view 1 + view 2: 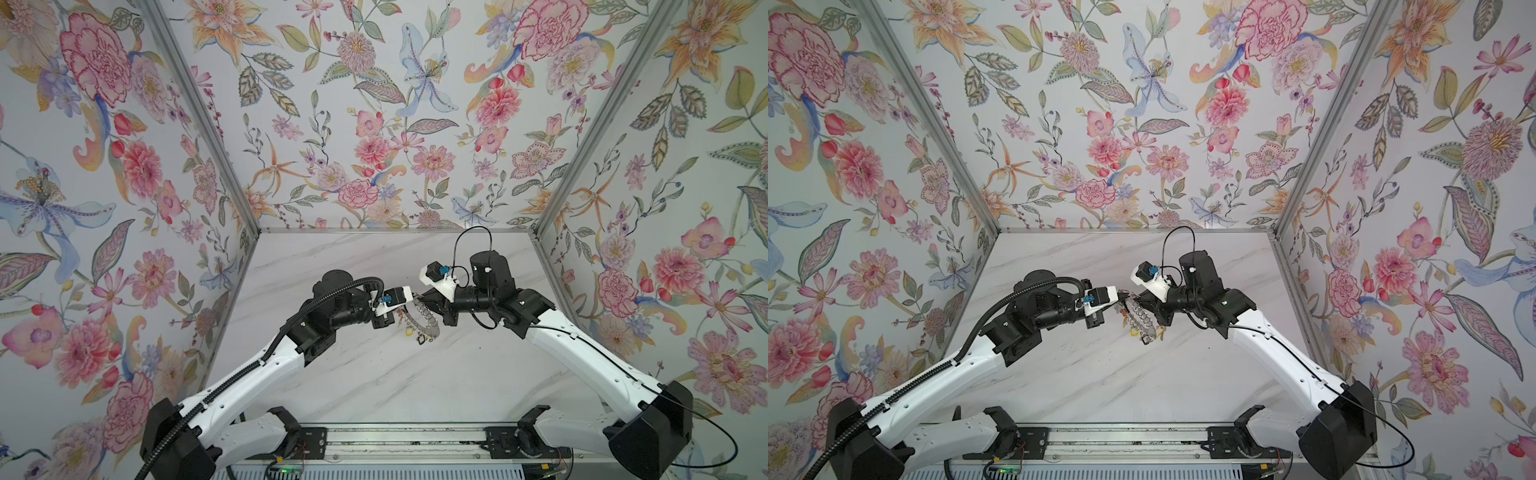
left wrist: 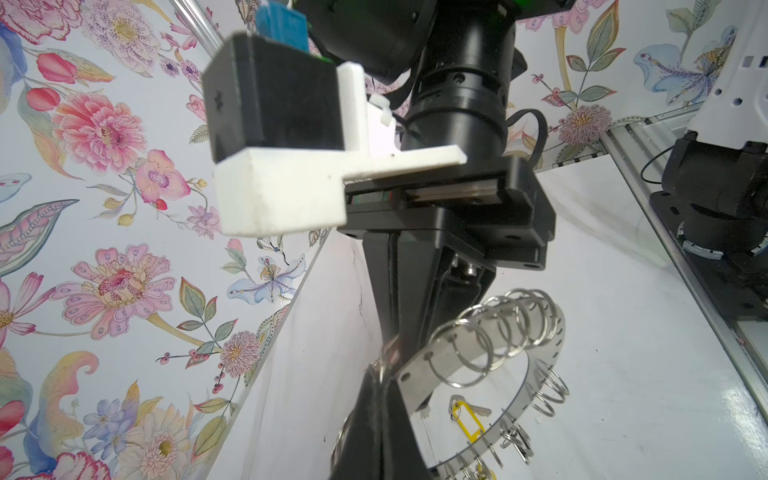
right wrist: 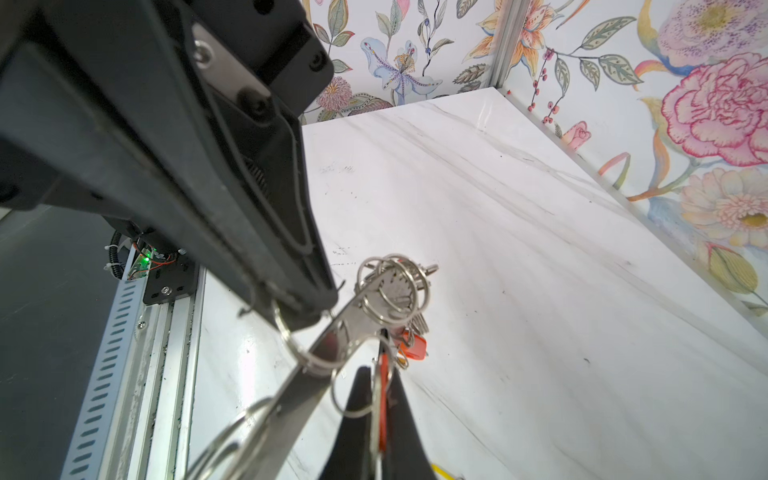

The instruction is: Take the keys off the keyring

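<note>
Tilted keyring is braced at its 11 o'clock edge by closed left gripper, so a key, seemingly pinched in closed right gripper, can be pulled.

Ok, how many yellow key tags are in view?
2 yellow tags, flanking the keyring's lower end in a top view: one to its left, one to its right. More may be hidden.

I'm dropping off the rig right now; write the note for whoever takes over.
Left gripper: shut on a wire loop at the rim of the keyring.
Right gripper: shut, apparently on a red-tagged key.
The keyring is held tilted over the table between both.
Done: unclear; a yellow-tagged key shows through the hole, attached or not I cannot tell.
Left: other keys hang from the rim.
</note>
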Motion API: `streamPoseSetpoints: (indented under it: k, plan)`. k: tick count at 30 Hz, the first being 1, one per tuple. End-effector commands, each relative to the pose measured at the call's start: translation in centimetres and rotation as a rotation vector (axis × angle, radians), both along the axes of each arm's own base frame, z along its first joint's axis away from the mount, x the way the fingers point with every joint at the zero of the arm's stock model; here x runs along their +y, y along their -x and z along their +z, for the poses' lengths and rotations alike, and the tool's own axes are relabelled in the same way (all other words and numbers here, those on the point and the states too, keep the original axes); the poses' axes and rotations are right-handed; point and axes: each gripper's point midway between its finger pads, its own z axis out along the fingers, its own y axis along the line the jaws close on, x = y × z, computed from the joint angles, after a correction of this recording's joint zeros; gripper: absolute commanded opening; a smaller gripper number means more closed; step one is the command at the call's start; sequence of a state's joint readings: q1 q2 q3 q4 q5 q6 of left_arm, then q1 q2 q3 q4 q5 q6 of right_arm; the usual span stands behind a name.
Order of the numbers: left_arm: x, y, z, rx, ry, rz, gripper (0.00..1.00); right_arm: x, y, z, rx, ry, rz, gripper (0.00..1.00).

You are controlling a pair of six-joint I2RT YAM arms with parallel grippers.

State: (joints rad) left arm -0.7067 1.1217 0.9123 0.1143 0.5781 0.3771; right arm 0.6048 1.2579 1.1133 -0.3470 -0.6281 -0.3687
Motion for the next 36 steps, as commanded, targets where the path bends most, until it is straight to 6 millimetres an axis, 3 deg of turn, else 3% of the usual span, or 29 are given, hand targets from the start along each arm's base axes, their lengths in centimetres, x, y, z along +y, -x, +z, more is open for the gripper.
streamPoseSetpoints:
  k: [1,15,23,36]
  plan:
    - [0.6,1.1,6.2,-0.137,0.179,-0.029,0.00,-0.7,-0.7,-1.4,0.011,0.075,-0.056,0.00]
    - [1.2,-0.5,2.5,-0.030,0.202,0.045,0.00,-2.6,1.1,4.6,-0.191,-0.080,-0.103,0.00]
    - [0.4,-0.7,0.5,0.047,0.168,0.020,0.11,-2.5,1.4,5.3,-0.232,-0.074,-0.096,0.00]
    - [-0.5,0.0,0.5,0.157,0.074,-0.047,0.37,-2.0,1.2,4.8,-0.262,0.012,-0.131,0.00]
